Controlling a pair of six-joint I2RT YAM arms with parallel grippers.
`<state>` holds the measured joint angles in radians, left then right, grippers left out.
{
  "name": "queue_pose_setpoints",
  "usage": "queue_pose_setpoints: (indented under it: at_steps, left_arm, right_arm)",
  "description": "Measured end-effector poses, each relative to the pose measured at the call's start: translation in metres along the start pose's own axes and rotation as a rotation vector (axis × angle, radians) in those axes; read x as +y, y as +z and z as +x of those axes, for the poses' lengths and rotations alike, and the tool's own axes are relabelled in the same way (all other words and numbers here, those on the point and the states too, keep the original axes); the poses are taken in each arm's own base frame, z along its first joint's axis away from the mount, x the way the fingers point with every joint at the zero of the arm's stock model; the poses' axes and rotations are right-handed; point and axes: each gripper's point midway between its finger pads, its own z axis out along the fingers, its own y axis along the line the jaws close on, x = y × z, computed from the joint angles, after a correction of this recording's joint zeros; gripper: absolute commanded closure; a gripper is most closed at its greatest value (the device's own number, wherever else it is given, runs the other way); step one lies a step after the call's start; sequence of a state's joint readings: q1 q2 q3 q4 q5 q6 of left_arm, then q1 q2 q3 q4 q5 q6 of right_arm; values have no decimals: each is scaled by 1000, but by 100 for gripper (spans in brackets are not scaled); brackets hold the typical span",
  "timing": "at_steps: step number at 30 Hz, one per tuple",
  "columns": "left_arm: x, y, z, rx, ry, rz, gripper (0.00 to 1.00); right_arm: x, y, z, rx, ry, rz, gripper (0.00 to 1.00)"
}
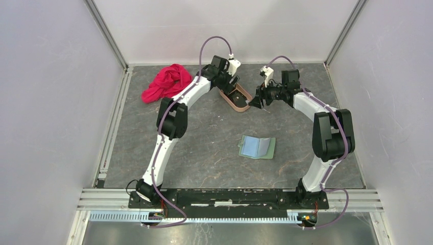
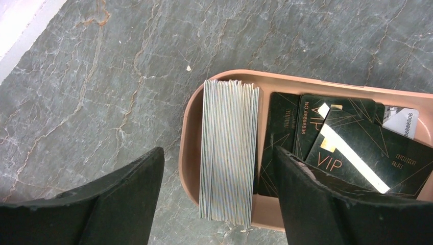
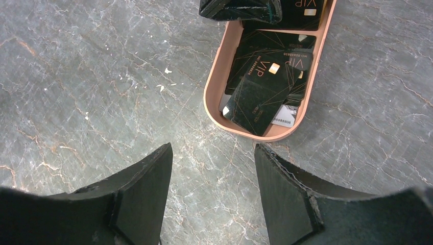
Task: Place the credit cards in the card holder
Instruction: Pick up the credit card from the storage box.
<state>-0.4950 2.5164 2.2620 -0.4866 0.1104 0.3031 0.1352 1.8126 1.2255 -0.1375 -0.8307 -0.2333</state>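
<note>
– Grey marbled tabletop [image 1: 204,153], pale walls all round. Where does everything sit?

– At the far side, between my two arms, lies the tray [image 2: 189,127]. Inside it is a pack of silvery cards [image 2: 228,153] at one end, seen edge-on, and beside it a loose heap of dark cards [image 2: 347,148] with one white card [image 2: 403,122] peeping out at the far end. The card holder [image 1: 257,147] lies open on the tabletop, nearer my bases and well apart from the tray. A red cloth [image 1: 167,82] is bunched at the far left.

– And your jaws?

– My left jaws are spread wide and hold nothing. They hang over the silvery pack, one side over the tabletop outside the tray rim, the other over the dark cards. My right jaws are also wide apart and empty, above bare tabletop just beside the tray's end.

– So what is the step?

– Picking a card out, I judge. Nothing is in the holder's pockets that I can see. To do it well I should not close on the whole pack: far too thick for one pocket. I would narrow the left jaws, come in clear of the tray rim, and take a single card by its edges.
</note>
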Motion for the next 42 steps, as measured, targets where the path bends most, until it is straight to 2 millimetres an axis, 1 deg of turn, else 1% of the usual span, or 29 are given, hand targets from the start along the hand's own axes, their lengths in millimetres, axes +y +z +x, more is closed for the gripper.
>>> queue_pose_setpoints:
  at_steps: [3,5,13,17,30,36,39,42]
  left_arm:
    - [0,1,1,2,2,1,24]
    - [-1,2,3,5,2,2,25]
    - [1,3,4,8,2,-9,23]
    - [7,4,5,10,4,-43,23]
    - [9,3,3,33,57,-136,24]
    - [11,-2,-1,35,71,-164,24]
    - [12,-8,-6,26,72,-171,29]
    - [15,-14,-13,13,72,-182,31]
  right_arm:
    - [0,0,0,0,0,0,33]
    - [0,0,0,0,0,0,33]
    - [1,0,0,-1,0,-4,33]
    - [1,0,0,-2,0,-7,33]
    - [1,0,0,-2,1,-7,33]
    - [2,0,-1,-4,1,-12,33]
    - [3,0,-1,-5,1,-17,33]
    - [4,0,-1,-7,1,-22,33]
